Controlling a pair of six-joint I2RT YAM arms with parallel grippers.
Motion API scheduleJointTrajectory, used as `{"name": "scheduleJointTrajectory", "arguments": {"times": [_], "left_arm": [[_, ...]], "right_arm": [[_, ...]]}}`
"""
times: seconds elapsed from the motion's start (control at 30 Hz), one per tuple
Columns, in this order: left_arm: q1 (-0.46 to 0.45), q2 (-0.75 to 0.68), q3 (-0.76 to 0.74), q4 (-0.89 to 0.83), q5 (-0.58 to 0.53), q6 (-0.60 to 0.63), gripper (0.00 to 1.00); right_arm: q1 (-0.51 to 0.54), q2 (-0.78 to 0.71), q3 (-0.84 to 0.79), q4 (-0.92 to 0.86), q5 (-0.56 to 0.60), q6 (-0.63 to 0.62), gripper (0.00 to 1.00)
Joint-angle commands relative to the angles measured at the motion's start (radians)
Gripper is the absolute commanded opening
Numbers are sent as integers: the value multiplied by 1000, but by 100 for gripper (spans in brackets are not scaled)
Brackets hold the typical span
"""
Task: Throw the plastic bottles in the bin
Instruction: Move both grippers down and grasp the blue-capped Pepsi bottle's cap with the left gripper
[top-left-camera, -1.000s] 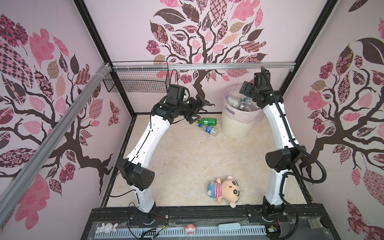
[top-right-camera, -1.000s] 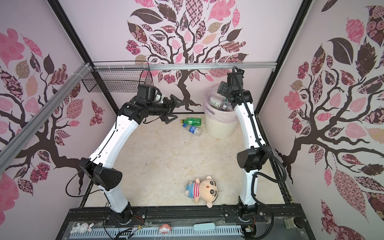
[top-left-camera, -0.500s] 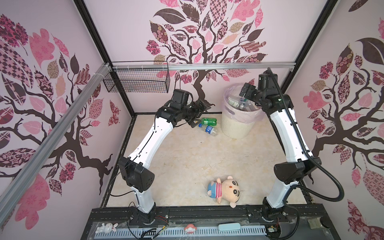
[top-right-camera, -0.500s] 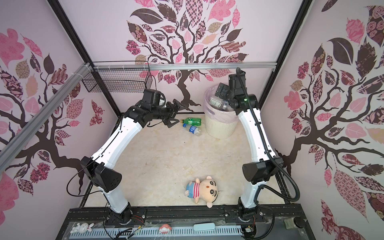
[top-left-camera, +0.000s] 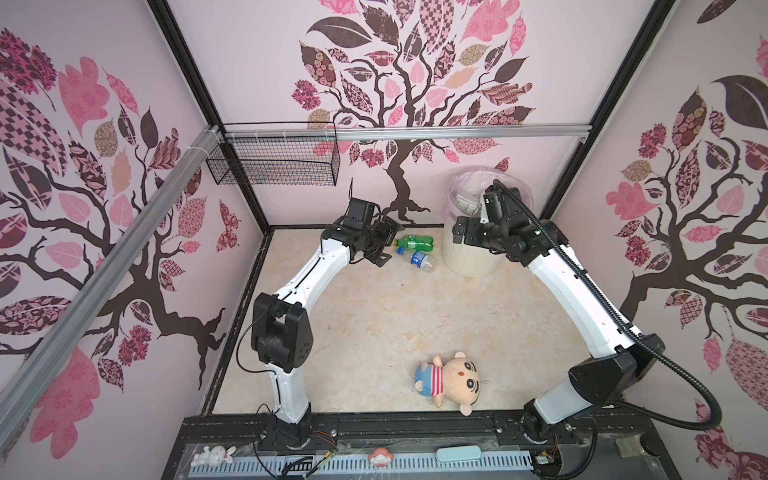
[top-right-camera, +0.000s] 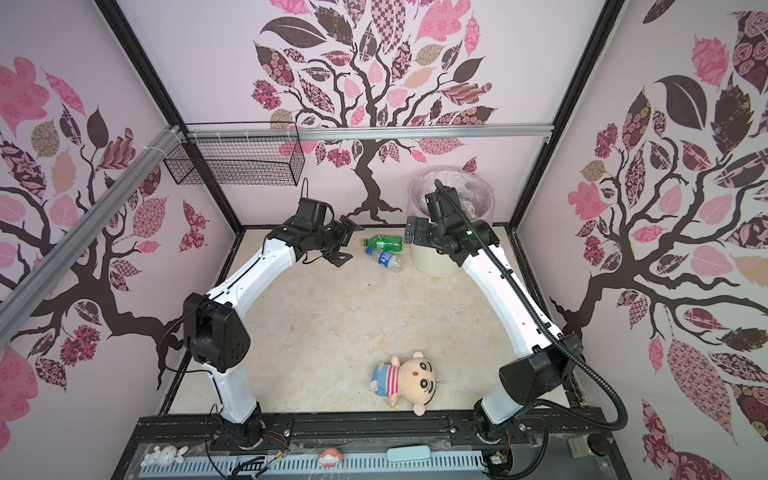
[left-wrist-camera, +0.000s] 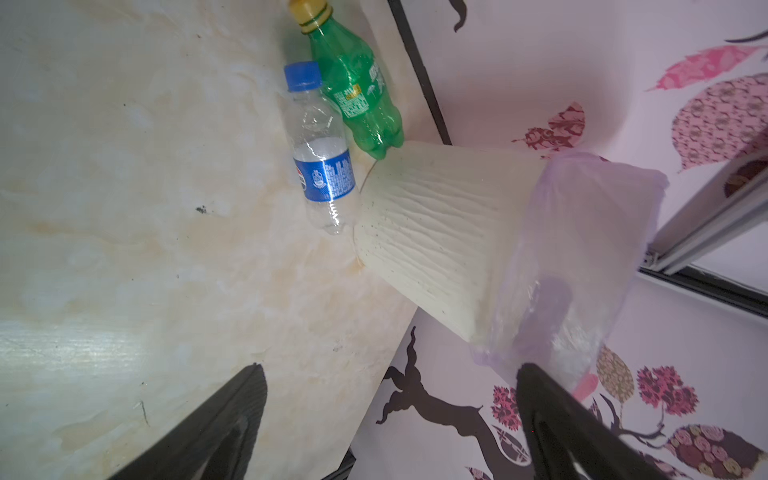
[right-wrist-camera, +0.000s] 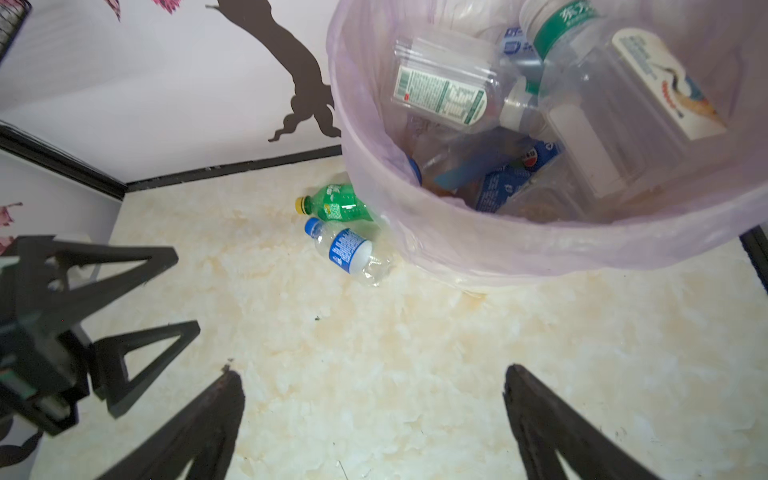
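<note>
Two plastic bottles lie on the floor against the foot of the bin (top-left-camera: 469, 264): a green bottle (top-left-camera: 413, 242) (left-wrist-camera: 357, 91) with a yellow cap and a clear bottle (top-left-camera: 422, 259) (left-wrist-camera: 322, 166) with a blue label and cap. The bin is cream, ribbed, lined with a pale pink bag (right-wrist-camera: 457, 245), and holds several clear bottles (right-wrist-camera: 440, 95). My left gripper (top-left-camera: 386, 245) (left-wrist-camera: 390, 368) hangs open just left of the two bottles, empty. My right gripper (top-left-camera: 458, 230) (right-wrist-camera: 372, 372) is open and empty in front of the bin's rim, above the floor.
A plush doll (top-left-camera: 451, 380) in a striped shirt lies near the front edge. A black wire basket (top-left-camera: 274, 166) hangs on the back-left rail. The back wall runs right behind the bin and the bottles.
My right gripper has come off the bin's opening and swung out in front of it, lower. My left gripper has dropped and moved closer to the two bottles. Both stayed open.
</note>
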Motion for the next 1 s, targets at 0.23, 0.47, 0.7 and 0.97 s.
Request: {"name": "scheduleJointTrajectory", "arguments": {"times": [0.23, 0.47, 0.7, 0.97], "left_arm": [[-1, 303, 230, 22, 37, -24, 97], [-24, 437, 320, 64, 61, -3, 97], [-52, 542, 364, 81, 68, 1, 94], [-65, 668, 523, 44, 70, 55, 89]], "right_arm": [[7, -83, -118, -35, -14, -49, 100], [7, -77, -112, -45, -6, -68, 100], [7, -54, -87, -63, 0, -69, 100], [7, -37, -86, -75, 20, -82, 100]]}}
